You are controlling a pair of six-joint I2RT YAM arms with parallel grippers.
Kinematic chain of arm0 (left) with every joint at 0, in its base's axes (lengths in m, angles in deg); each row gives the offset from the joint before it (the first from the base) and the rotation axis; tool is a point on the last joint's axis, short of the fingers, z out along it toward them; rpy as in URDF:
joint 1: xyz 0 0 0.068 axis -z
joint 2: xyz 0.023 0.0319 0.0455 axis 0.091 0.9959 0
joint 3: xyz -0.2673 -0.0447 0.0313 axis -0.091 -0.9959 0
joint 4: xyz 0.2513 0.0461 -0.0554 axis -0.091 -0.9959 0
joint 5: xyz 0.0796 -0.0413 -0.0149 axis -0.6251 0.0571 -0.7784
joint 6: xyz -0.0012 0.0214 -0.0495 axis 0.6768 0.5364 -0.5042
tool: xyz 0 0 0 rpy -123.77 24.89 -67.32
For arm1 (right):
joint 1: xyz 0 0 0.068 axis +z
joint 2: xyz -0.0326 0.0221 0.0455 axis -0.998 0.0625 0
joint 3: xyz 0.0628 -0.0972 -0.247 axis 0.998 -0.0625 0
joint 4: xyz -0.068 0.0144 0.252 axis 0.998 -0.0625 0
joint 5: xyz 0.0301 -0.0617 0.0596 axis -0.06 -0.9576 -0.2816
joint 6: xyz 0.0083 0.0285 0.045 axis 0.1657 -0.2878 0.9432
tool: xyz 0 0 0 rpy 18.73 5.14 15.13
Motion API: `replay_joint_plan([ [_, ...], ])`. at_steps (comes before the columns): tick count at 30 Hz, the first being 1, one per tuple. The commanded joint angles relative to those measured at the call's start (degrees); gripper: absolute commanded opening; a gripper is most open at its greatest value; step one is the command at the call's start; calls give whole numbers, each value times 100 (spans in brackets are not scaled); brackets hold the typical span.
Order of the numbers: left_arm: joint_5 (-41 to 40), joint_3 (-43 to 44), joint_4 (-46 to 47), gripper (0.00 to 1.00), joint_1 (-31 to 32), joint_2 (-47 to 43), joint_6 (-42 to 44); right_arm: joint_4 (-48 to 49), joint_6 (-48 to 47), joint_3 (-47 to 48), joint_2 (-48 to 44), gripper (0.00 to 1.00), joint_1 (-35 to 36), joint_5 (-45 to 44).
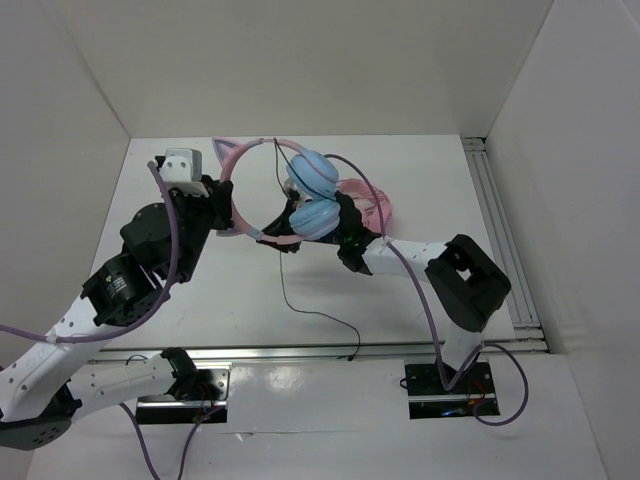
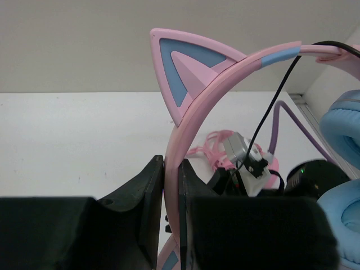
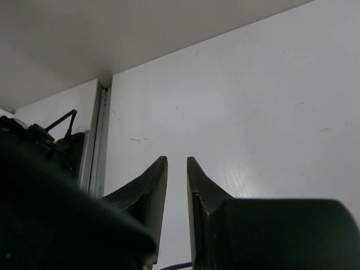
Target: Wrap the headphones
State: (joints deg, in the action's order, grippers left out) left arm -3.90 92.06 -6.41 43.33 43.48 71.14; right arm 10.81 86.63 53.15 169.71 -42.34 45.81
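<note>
Top cam first: the headphones (image 1: pixel 318 218) are up off the table (image 1: pixel 230 290), about mid-table, held between the two arms, w/ the blue cups stacked one over the other. The left gripper (image 1: pixel 230 205) is on the pink headband's left side, right by the cat ear. The right gripper (image 1: pixel 285 244) comes in from the right and ends just under the lower cup. The thin black cable (image 1: pixel 283 280) drops from there, trails across the table and ends near the front rail. A crumpled pink bag lies behind the cups, partly hidden by them.

Left wrist cam: the left gripper (image 2: pixel 171 163) has its jaws pinching the pink headband, fingers snug on both sides. The cat ear (image 2: pixel 185 73) sticks up just above the grip. The headphones' blue cups (image 2: pixel 344 121) fill the right edge. The cable (image 2: pixel 272 107) runs down diagonally from the band. A tangle of pink cord from the pink bag (image 2: pixel 211 152) is on the table (image 2: pixel 67 146) further back.

Right wrist cam: the right gripper (image 3: pixel 177 160) has its jaws nearly together, w/ just a narrow slit and nothing between the tips. A bit of black cord shows at the btm of the slit, but I can't tell if it's actually clamped. Beyond that it's mostly bare table (image 3: pixel 270 112).
</note>
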Motion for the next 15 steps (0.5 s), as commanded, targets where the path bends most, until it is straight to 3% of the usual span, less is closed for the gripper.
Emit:
replay_joint_plan([
  [1, -883, 255, 1129, 0, -30, 51, -433, 1020, 381, 142, 106, 28, -30, 124],
  [9, -1315, 728, 710, 0, -548, 596, -889, 1268, 776, 502, 889, 31, -30, 334],
  [15, -349, 1160, 338, 0, -1769, 1027, -1145, 1320, 830, 388, 1205, 35, -30, 272],
])
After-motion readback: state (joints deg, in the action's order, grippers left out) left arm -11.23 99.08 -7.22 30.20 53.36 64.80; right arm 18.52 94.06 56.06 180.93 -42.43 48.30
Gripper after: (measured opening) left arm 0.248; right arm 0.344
